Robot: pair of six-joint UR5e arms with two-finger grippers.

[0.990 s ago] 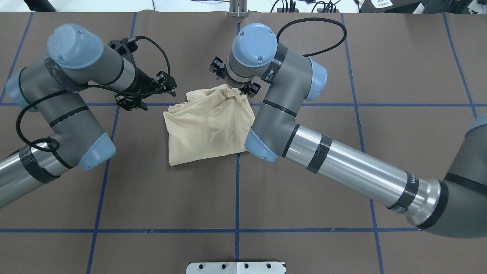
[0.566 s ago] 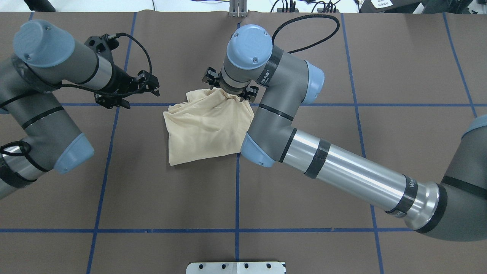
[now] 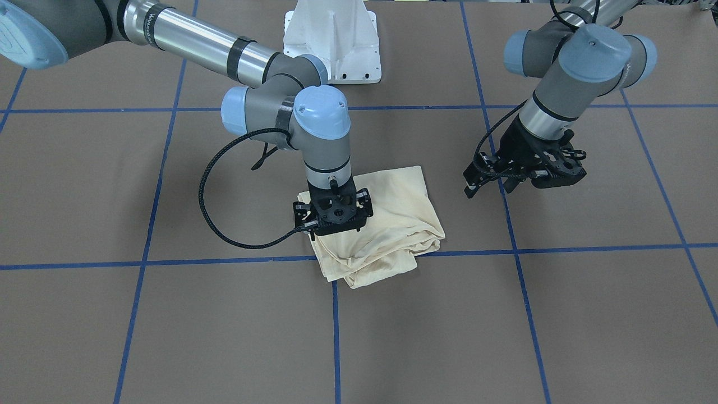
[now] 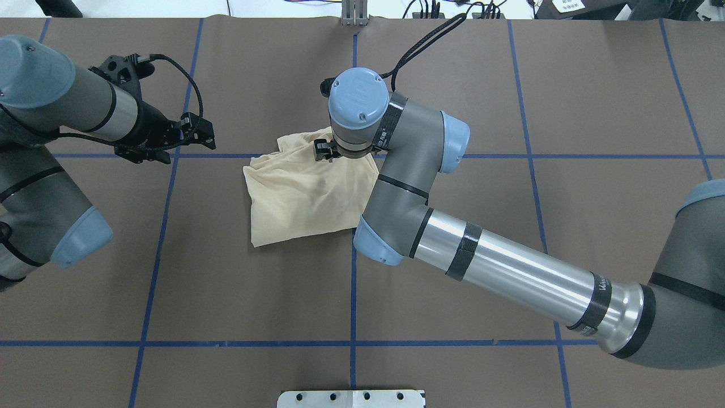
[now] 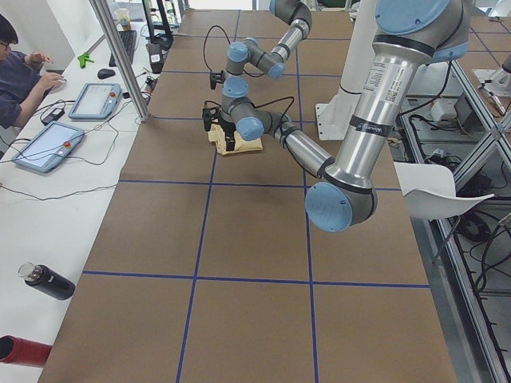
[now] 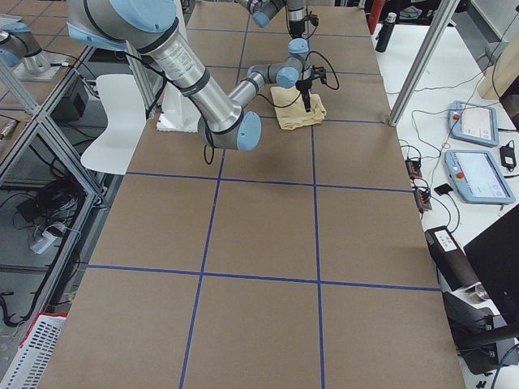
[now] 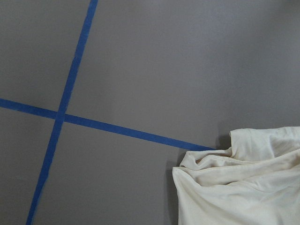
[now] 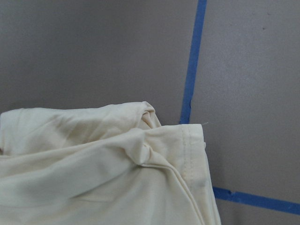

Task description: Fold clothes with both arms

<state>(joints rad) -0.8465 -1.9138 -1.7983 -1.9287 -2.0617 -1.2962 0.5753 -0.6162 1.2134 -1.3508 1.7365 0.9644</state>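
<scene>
Front-facing view: the T-shirt [image 3: 392,235] lies at centre frame. It is a soft, rumpled cream bundle folded into a rough rectangle, with thick rolled folds along its lower edge. That edge crosses a blue tape line [image 3: 224,262] on the matte brown table cover [image 3: 168,336]. The right gripper [image 3: 335,223], black and blocky, points straight down onto the bundle's left part. Its fingers are open and do not pinch cloth. A black cable [image 3: 203,202] loops out to its left. The left gripper [image 3: 488,191] hangs right of centre, apart from the shirt, fingers spread and empty. Flat cover stretches from the bundle down to the bottom edge.

Overhead view: the shirt sits just above centre, its upper right corner under the right wrist. The left gripper is at upper left, well apart from it.

Side views: the shirt is a small cream patch in the upper middle, with long cover toward the camera.

Left wrist view: a wrinkled shirt corner fills the lower right, touching a tape line.

Right wrist view: a stitched hem and bunched folds fill the lower left.
</scene>
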